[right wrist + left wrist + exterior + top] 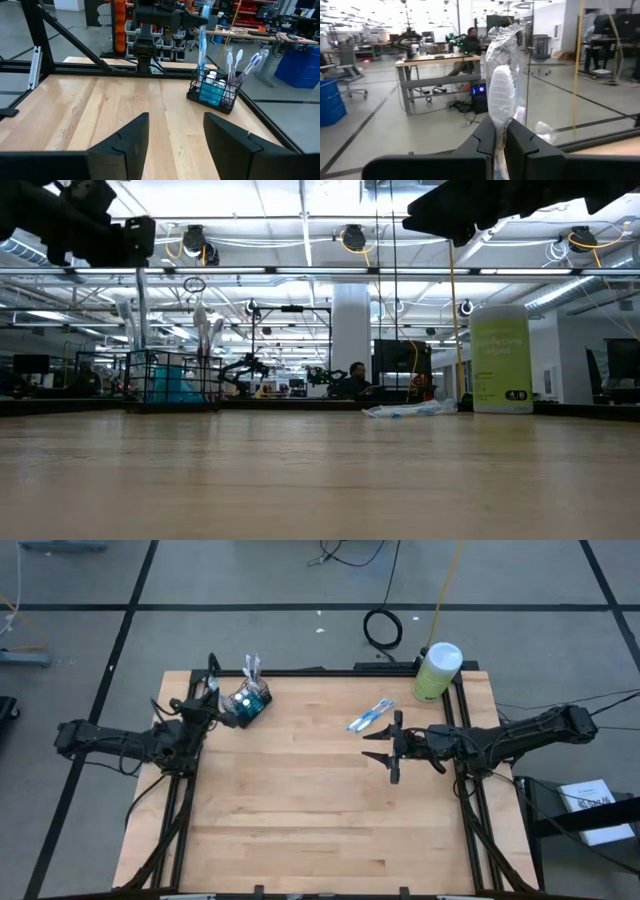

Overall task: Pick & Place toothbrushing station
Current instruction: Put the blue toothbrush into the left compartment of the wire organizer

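The left claw hung over the counter's far left corner, just beside the wire holder, and its fingers were pressed onto a wrapped toothbrush that stood upright between them, the white bristled head rising well above the fingertips inside clear, crinkled wrapping. The holder, a small dark mesh basket, sat near the far edge of the counter a little in from the left corner; in the right wrist view it held a teal-and-white item low inside and several toothbrushes leaning out of its top, white and purple heads upward. One blue toothbrush stood vertically above the holder's near rim in that view, gripped from the side by the left arm's dark claw. Two more wrapped toothbrushes lay flat on the wood towards the far right part of the counter, side by side and slanted, apart from the holder. The right claw was just beside that pair, towards the counter's middle, its fingers partly open with nothing between them. A pale green canister with a white lid stood at the far right corner of the counter. Beyond the counter a seated person was at a workbench in the room.
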`<state>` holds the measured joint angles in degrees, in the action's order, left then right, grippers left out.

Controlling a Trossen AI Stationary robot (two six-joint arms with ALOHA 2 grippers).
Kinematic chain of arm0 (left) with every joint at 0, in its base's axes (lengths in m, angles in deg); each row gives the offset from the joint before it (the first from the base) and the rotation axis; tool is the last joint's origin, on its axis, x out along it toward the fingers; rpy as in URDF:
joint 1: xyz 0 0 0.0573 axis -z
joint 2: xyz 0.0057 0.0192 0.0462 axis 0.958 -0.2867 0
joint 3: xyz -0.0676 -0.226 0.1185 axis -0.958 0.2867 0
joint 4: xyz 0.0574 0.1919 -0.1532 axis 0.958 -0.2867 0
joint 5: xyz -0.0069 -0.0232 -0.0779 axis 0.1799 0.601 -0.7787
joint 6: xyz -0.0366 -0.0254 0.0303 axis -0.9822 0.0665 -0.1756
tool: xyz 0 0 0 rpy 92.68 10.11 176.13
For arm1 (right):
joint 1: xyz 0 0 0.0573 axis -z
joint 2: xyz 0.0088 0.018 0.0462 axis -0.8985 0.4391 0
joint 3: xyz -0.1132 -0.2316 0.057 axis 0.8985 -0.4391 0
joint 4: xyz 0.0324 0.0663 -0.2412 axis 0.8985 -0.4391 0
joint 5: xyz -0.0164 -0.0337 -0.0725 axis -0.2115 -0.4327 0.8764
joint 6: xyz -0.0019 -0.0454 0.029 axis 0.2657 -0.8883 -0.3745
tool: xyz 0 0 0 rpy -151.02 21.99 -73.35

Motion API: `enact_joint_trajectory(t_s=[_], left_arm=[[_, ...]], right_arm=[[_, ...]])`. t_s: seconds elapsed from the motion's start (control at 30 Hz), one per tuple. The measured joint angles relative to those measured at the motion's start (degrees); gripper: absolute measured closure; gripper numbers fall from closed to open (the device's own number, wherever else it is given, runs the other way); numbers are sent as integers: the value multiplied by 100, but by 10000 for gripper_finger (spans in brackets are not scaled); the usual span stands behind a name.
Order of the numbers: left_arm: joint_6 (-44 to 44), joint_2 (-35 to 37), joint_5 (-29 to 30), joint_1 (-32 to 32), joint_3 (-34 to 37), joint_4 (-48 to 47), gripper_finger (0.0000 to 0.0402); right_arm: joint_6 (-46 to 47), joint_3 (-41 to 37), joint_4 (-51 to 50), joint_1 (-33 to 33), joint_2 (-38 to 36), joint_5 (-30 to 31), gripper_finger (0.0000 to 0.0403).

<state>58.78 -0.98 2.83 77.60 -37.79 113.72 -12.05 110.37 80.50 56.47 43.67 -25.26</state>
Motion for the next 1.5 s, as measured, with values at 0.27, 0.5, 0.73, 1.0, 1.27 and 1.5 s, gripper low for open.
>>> enact_joint_trajectory(t_s=[0.27, 0.5, 0.73, 1.0, 1.27, 1.5], left_arm=[[-72, 2, -98, -440, 194, 65, 387], [-121, 0, -427, -735, 196, 55, 387], [-338, -4, -668, -803, 196, 52, 386], [-147, -4, -660, -805, 201, 290, 383], [798, -4, -715, -798, 201, 1243, 388], [289, -7, -387, -798, 201, 613, 384]], right_arm=[[0, 0, 9, 0, 0, 0, 220], [0, 0, 13, 0, 0, 0, 220], [0, 0, 13, 0, 0, 0, 220], [22, 0, 13, 1, 0, 0, 220], [61, 0, 12, 1, 0, 0, 220], [64, 0, 9, 2, 0, 0, 220]])
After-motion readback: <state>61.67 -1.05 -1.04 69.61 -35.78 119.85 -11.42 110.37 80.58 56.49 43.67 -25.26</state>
